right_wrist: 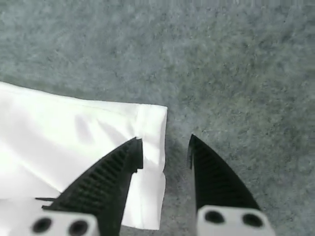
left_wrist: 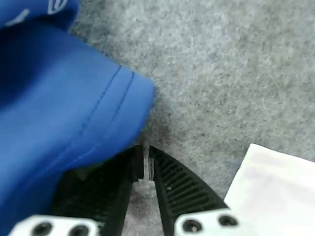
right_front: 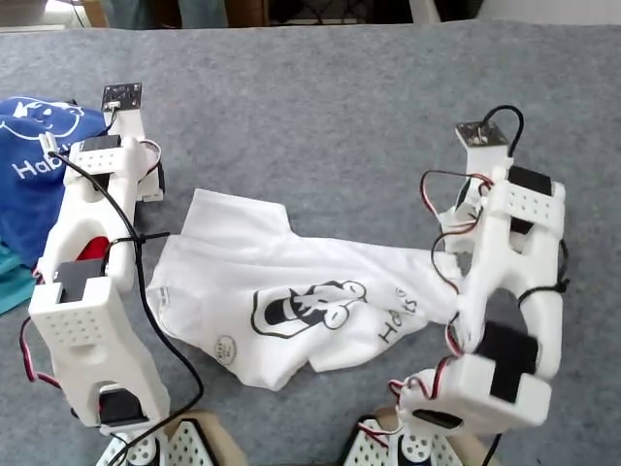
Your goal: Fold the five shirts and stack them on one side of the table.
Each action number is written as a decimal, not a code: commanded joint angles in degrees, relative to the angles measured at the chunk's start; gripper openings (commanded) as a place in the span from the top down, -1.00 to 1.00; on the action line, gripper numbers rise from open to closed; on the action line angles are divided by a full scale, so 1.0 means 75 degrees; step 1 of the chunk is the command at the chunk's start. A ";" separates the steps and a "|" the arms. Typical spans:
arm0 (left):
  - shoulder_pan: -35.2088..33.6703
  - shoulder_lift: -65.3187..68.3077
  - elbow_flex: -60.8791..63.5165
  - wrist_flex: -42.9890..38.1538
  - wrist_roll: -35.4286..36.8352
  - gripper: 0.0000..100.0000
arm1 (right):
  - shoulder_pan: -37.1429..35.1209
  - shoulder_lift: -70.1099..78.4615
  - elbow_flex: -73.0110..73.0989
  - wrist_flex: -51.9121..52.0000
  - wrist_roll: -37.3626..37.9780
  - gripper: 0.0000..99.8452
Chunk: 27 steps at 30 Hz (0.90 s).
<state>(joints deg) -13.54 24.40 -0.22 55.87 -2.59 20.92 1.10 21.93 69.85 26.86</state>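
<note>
We see a white shirt with a black cartoon print and black lettering. The blue shirt carries white lettering and matching blue stitching; a teal cloth shows beside it. We find the desk flecked grey. The left pincer and right pincer are black and ribbed, on white arms.

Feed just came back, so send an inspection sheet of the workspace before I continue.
Surface: grey table.
Job's things: white shirt unfolded mid-table; blue shirt by the left arm, teal fabric next to it.
Clutter: nothing seen.
Grippers: left gripper shut, empty, beside blue shirt; right gripper open astride white shirt's edge.
Cables: black cable along left arm; red and black wires on right arm.
Surroundings: furniture beyond far edge, unclear.
</note>
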 commanded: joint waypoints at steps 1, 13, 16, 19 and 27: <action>0.0053 -0.0070 -0.0381 0.0012 -0.0082 0.89 | 0.0117 0.0557 -0.0287 -0.0504 -0.0234 0.67; 0.0053 -0.0059 -0.0381 0.0012 -0.0082 0.89 | 0.0070 0.1366 -0.0299 -0.0762 -0.0211 0.67; 0.0053 -0.0059 -0.0381 0.0012 -0.0082 0.89 | 0.0059 0.1377 -0.0275 -0.0903 -0.0234 0.67; 0.0053 -0.0059 -0.0381 0.0012 -0.0082 0.89 | 0.0047 0.1436 -0.0229 -0.0985 -0.0246 0.67; 0.0064 -0.0059 -0.0381 0.0012 -0.0082 0.89 | -0.0281 0.2034 -0.0358 -0.0879 0.0047 0.67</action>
<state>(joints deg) -13.54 24.40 -0.22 55.87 -2.59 20.84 15.25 21.05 62.64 25.63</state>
